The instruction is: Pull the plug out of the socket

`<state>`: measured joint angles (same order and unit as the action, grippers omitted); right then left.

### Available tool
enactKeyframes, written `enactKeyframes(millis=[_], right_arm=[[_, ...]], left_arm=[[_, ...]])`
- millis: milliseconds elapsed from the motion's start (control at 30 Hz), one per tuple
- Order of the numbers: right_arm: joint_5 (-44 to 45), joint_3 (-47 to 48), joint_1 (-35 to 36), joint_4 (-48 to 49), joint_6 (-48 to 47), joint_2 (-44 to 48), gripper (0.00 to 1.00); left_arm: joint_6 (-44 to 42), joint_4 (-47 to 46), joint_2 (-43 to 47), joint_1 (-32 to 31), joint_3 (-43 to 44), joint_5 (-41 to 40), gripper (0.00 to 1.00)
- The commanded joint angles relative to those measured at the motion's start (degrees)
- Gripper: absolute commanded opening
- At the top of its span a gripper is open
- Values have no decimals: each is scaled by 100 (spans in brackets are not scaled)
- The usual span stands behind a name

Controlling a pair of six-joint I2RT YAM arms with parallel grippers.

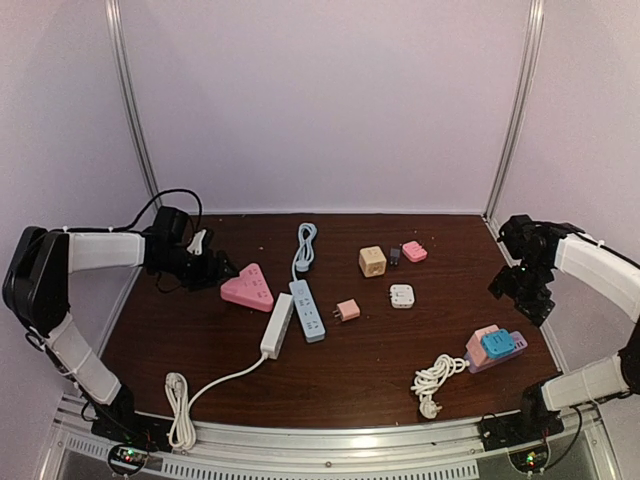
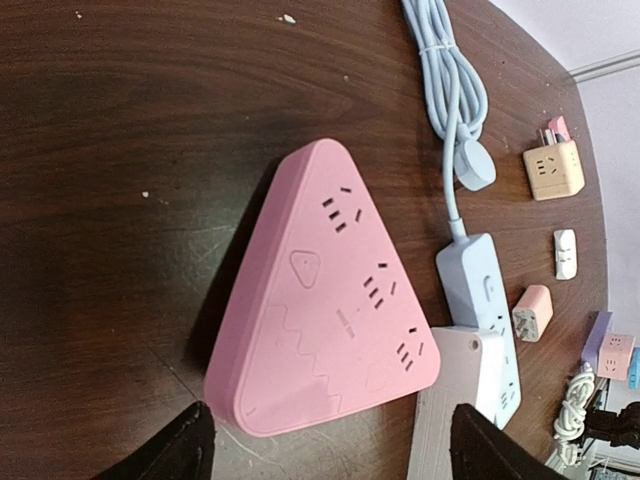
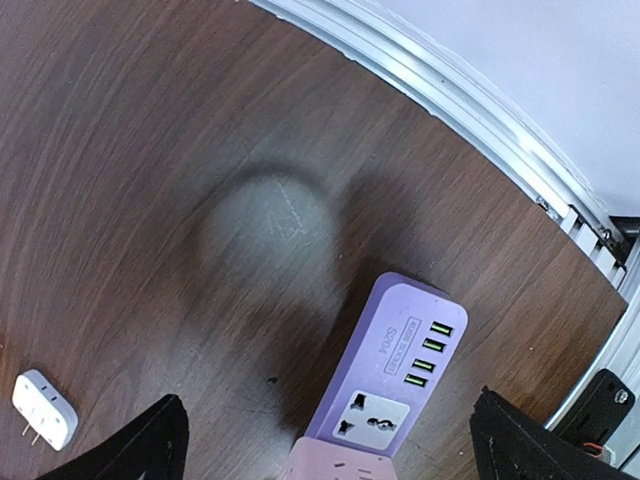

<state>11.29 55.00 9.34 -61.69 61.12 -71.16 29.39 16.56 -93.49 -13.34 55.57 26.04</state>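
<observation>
Along the near edge of the dark wooden table (image 1: 350,395), a white cord (image 1: 180,405) trails from a white power strip (image 1: 277,325) on the left, and a coiled white cable (image 1: 435,380) lies on the right. Just beyond the coil sits the purple power strip (image 1: 510,355), with a pink plug block on top and a blue plug block (image 1: 497,345) plugged into the pink one. These look like the only plugs seated in any socket on the table.

The right gripper (image 3: 340,445) hangs above and just past that strip, jaws spread wide and holding nothing. Its wrist camera looks down on the strip's free outlet and USB ports.

At mid-table a blue power strip (image 1: 307,310) lies against the white one, with a small pink adapter (image 1: 348,310) and a white adapter (image 1: 402,296) to its right. Farther left, the left gripper (image 2: 335,450) hovers at one corner of a pink triangular socket (image 1: 247,288). Its jaws are spread to either side and grip nothing, and every outlet on the triangle is bare. A beige cube socket (image 1: 372,261) stands toward the rear wall.

The step in hand appears to be the approach, since neither plug block is yet grasped. The next move likely calls for the right arm to descend, close squarely on one block and pull straight up. The light strip may lift with it, and the left arm is well apart from it.
</observation>
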Motion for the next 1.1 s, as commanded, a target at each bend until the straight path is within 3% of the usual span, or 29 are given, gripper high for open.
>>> enactKeyframes(millis=[0, 233, 600, 867, 1067], right_arm=[[-315, -491, -343, 437, 358, -72, 100], [-835, -1393, -499, 1406, 612, -63, 96], [-1236, -1943, -517, 2333, 810, -180, 73], [-1822, -2040, -477, 3195, 214, -332, 43], [-1869, -1366, 168, 3598, -522, -617, 28]], left_arm=[[-92, -201, 259, -19, -109, 136, 82], [-82, -233, 279, -19, -99, 209, 82], [-86, -220, 249, -19, -134, 127, 82], [-100, -165, 228, -19, -103, 50, 82], [-116, -100, 247, -19, -23, -21, 82]])
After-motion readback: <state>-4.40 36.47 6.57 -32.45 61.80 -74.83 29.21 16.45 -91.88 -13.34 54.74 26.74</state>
